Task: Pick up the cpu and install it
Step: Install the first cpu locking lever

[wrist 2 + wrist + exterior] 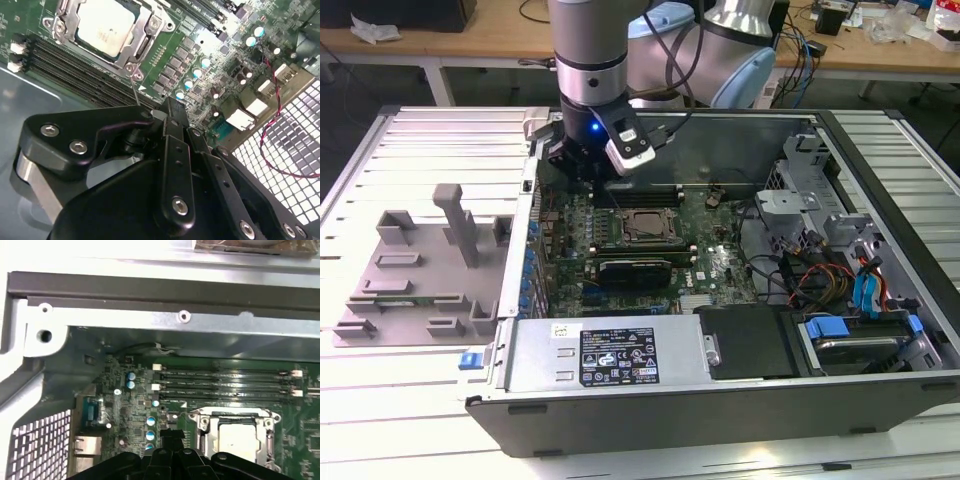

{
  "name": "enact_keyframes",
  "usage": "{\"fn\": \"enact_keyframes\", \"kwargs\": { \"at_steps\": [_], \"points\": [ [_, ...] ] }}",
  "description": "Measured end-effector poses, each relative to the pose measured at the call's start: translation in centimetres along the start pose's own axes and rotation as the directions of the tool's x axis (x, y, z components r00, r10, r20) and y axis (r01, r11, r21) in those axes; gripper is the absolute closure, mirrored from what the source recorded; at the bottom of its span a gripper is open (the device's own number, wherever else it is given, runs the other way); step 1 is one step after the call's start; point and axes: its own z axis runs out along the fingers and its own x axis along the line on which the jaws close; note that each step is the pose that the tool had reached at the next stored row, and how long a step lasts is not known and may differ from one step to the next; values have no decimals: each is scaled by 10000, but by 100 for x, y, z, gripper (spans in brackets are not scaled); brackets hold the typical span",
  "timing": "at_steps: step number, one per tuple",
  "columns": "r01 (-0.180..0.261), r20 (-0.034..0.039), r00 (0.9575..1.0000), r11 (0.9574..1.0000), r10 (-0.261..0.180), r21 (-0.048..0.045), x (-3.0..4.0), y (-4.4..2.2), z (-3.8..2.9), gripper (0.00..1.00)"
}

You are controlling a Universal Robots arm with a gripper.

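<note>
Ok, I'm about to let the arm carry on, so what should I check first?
1. The cpu lying in the socket frame: ok.
2. The cpu seated flat: cannot tell.
3. The gripper shut, holding no cpu: ok.
4. The thin metal lever free of the gripper: cannot tell.
5. The gripper apart from the chassis wall: ok.
</note>
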Motion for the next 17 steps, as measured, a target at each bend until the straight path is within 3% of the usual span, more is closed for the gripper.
{"fn": "enact_keyframes", "kwargs": {
  "at_steps": [4,5,6,7,14,16,17],
  "points": [
    [0,-1,10000,10000,0,-2,0,0,2,89],
    [1,5,10000,9999,-1,-137,-1,0,5,89],
    [-6,15,10000,9990,7,-439,4,-2,5,89],
    [-7,19,10000,9984,8,-560,6,-2,7,89],
    [-7,19,10000,9984,8,-562,67,0,10,89],
    [-5,33,10000,9978,7,-658,92,0,15,89],
    [1,81,10000,9969,6,-786,96,0,15,89]
  ]
}}
